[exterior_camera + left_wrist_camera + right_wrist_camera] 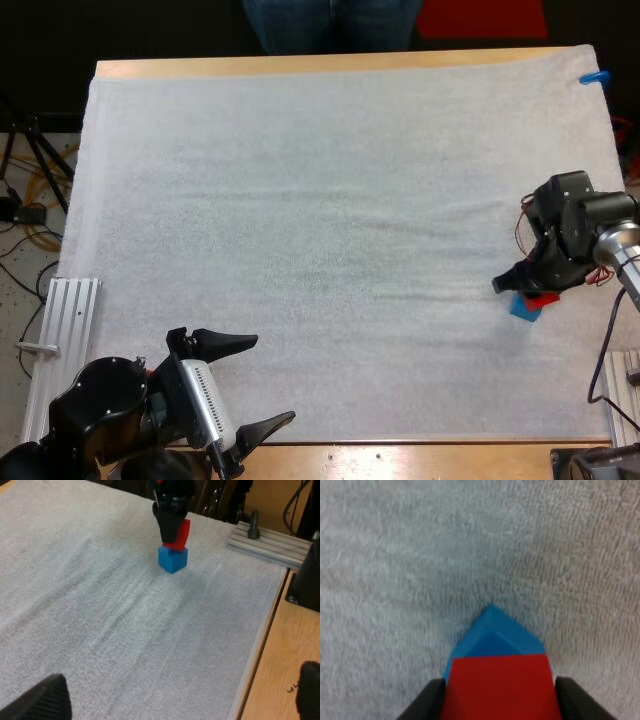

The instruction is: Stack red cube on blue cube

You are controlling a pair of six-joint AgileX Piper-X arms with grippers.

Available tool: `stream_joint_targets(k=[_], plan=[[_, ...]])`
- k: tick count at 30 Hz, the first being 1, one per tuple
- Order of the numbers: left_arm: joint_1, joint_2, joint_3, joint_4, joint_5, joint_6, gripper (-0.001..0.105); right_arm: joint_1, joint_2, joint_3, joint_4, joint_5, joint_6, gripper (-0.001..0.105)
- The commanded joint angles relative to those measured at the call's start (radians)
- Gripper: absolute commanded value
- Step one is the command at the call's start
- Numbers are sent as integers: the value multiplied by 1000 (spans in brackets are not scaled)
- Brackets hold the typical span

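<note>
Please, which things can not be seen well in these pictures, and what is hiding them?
High view: the right gripper hides most of the red cube and part of the blue cube.
Right wrist view: the red cube covers the blue cube's top, so their alignment is unclear; the picture's edge cuts off the red cube's near part.
High view: the edge cuts off a person beyond the table; legs alone show.

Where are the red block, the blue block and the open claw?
red block (500, 687), right wrist view, its face.
blue block (165, 560), left wrist view, a side face.
left claw (272, 380), high view, between its fingertips.
</note>
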Motion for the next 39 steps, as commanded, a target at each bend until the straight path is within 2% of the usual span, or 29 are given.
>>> stream_joint_targets(k=[1,8,11,14,16,19,26,35,38,39], plan=[[-4,5,-6,-7,7,-10,87,-5,-5,4,-26,-11,11,27],[-4,5,-6,-7,7,-10,87,-5,19,7,-8,-11,17,27],[-4,5,-6,-7,7,-10,87,-5,31,7,2,-11,25,31],[-4,5,-6,-7,7,-10,87,-5,32,7,-6,-5,41,47],[-4,5,-6,-7,7,-10,87,-5,32,7,-14,-11,41,61],[-4,5,-6,-7,7,-10,87,-5,32,-4,-18,-11,41,72],[-4,5,-6,-9,7,-10,87,-5,-59,-43,-20,-11,41,74],[-4,5,-6,-73,-2,-10,87,-5,-321,-54,-37,-11,41,74],[-4,9,-6,-87,-116,-30,87,-5,-410,-54,-37,-11,44,74],[-4,15,-6,-89,-185,-35,87,-5,-446,-54,-37,-11,51,74]])
